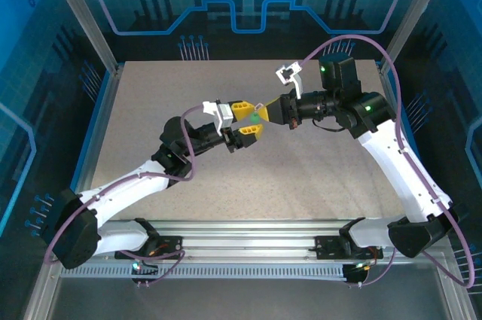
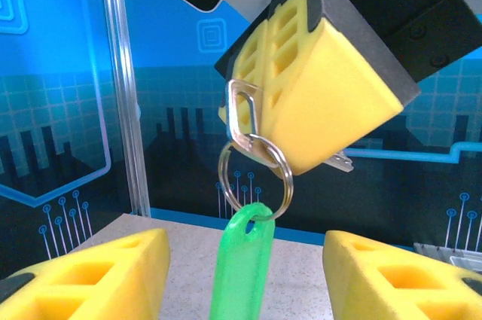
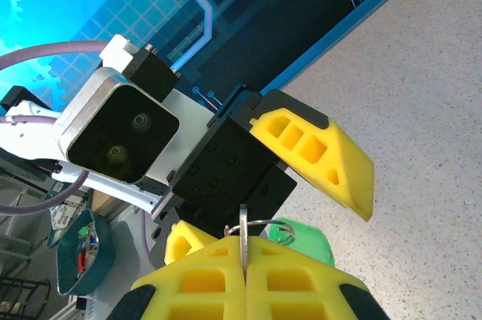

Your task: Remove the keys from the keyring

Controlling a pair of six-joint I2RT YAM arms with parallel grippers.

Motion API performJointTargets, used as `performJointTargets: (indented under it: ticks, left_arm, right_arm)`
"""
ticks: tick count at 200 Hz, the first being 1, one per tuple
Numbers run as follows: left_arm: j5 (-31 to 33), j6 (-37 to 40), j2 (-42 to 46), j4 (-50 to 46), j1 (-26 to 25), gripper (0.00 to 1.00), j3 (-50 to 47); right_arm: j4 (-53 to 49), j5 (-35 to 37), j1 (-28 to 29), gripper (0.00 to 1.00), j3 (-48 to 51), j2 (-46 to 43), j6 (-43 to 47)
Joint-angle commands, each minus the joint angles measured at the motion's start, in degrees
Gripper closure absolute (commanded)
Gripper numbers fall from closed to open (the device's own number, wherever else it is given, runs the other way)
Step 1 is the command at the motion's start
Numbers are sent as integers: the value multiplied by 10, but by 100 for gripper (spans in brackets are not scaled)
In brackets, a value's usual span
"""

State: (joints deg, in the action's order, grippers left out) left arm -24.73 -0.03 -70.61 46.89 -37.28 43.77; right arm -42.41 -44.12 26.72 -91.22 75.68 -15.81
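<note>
Top view: both arms meet over mid-table (image 1: 151,109), just above frame centre. Left gripper (image 1: 248,120) has its jaws standing wide, nothing gripped between the pads. Right gripper (image 1: 265,111) faces it nose to nose, jaws closed. Green tag (image 1: 256,117) sits between the two.

Left wrist view: right gripper's yellow pads at upper centre are clamped on a silver key (image 2: 242,118). Keyring (image 2: 254,178) hangs from the key's head, and the tag hangs from the ring, down into the gap between the left pads at the bottom corners. No contact with either pad. A metal sliver pokes out at the lower right of the right pad; can't tell if it's the same key or a second one.

Right wrist view: key pinched edge-on between the closed pads at bottom centre, ring and tag just beyond. Left fingers (image 3: 316,154) are spread on either side of them.

My read: key is secured and the ring is not yet gripped, so we're at the regrasp before separation. Next, the left should close on the ring itself, not the floppy tag, then slide the key head round the coil. Needs fine alignment, since the ring swings freely.
</note>
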Motion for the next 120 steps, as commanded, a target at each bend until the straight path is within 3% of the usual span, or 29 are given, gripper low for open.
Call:
performJointTargets:
  ticks: [1, 67, 120]
  left_arm:
    - [1, 19, -10, 23, -4, 42, 23]
    - [9, 36, -6, 19, -4, 42, 40]
    - [1, 36, 0, 14, -4, 48, 45]
  right_arm:
    - [8, -21, 6, 100, -7, 0, -11]
    - [22, -29, 6, 100, 3, -2, -17]
    - [30, -32, 6, 100, 9, -3, -21]
